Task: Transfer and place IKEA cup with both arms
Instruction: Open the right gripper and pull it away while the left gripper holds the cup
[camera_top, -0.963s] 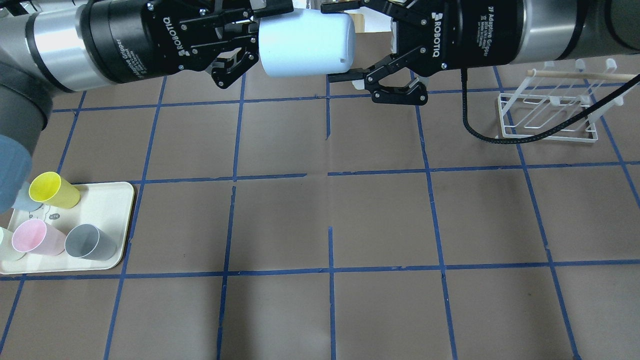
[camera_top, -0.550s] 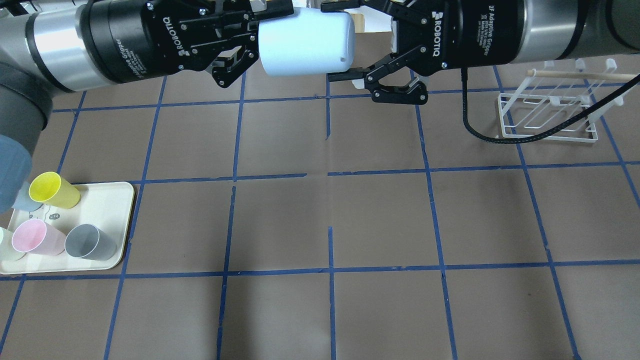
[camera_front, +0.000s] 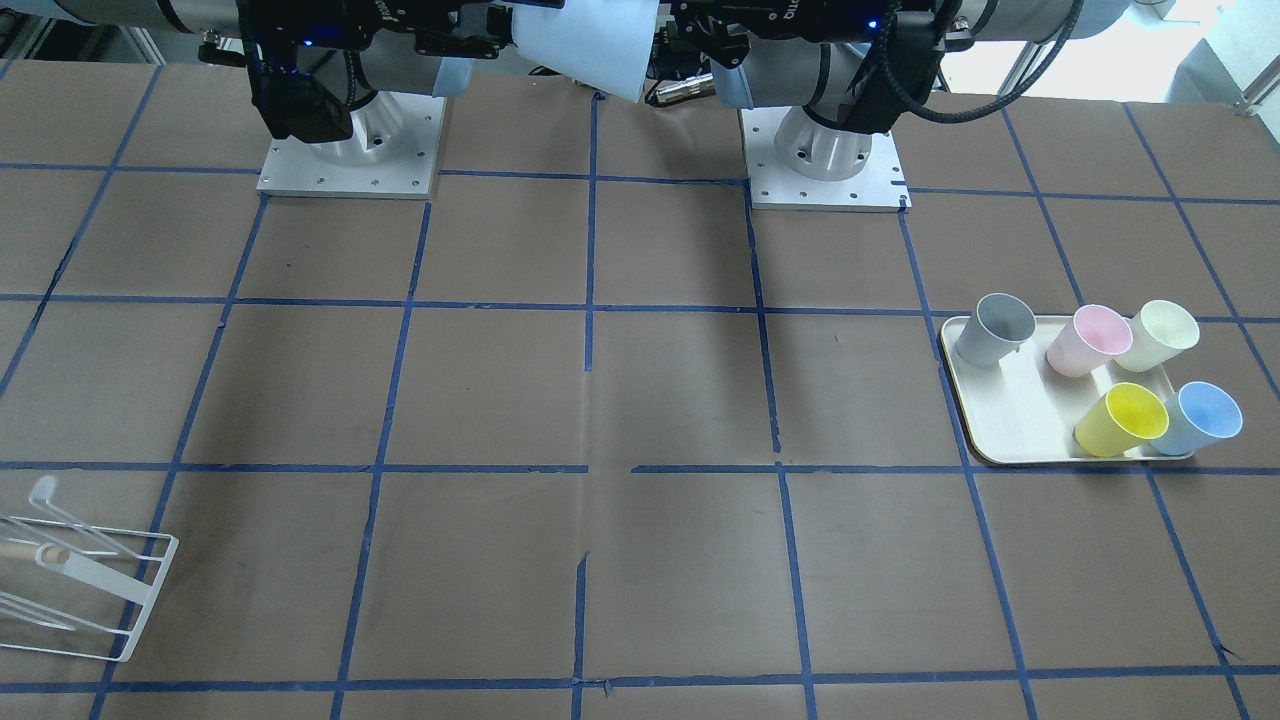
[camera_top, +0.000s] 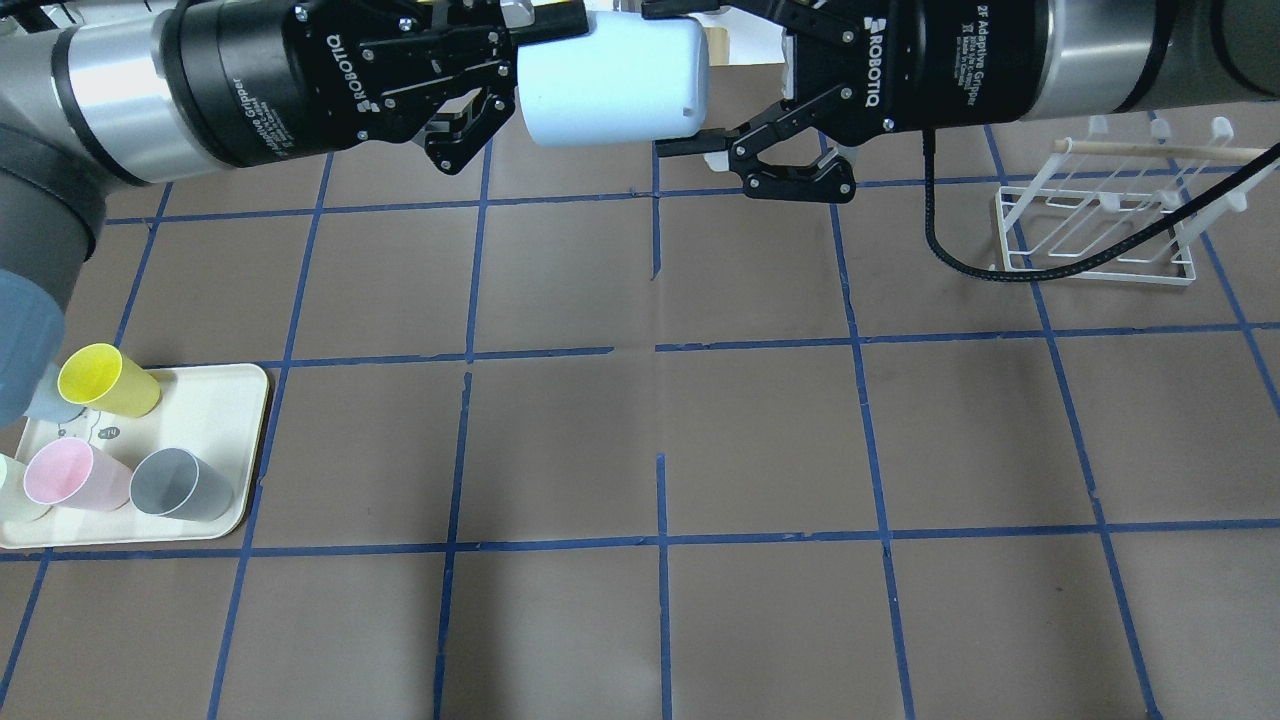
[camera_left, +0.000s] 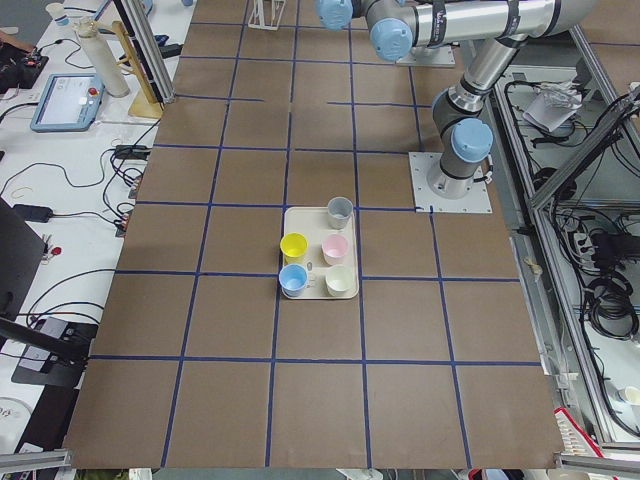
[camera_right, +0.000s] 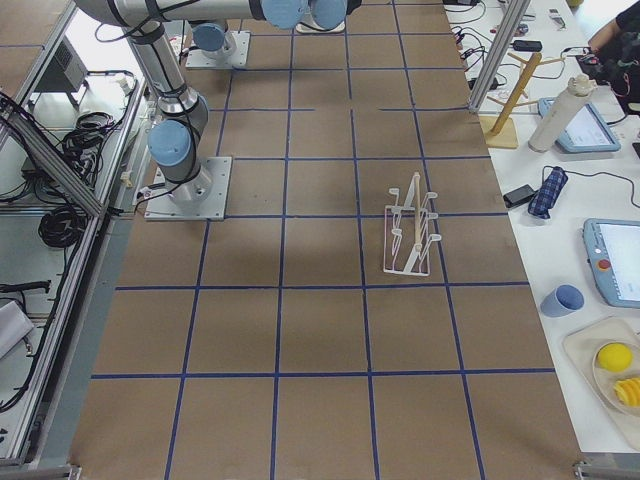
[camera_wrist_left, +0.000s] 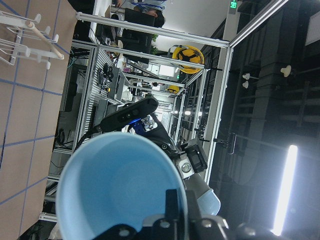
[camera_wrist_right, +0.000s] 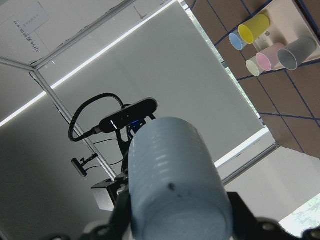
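The IKEA cup (camera_top: 610, 80) is pale blue and lies on its side high above the far middle of the table. My left gripper (camera_top: 545, 30) is shut on its rim, and one finger (camera_wrist_left: 172, 205) lies inside the cup (camera_wrist_left: 115, 190). My right gripper (camera_top: 672, 80) is partly open, with its jaws above and below the cup's base end holding it. The right wrist view looks straight at the cup's base (camera_wrist_right: 175, 200). The front-facing view shows the cup (camera_front: 590, 45) between both grippers at the top edge.
A cream tray (camera_top: 240, 440) at the near left holds yellow (camera_top: 105, 378), pink (camera_top: 70, 473) and grey (camera_top: 180, 483) cups, a pale one, and a second blue cup (camera_front: 1200, 415). A white wire rack (camera_top: 1100, 220) stands at the far right.
Both grippers and the cup have hardly moved. The left gripper has closed further on the rim and the right gripper's jaws still hold the base.
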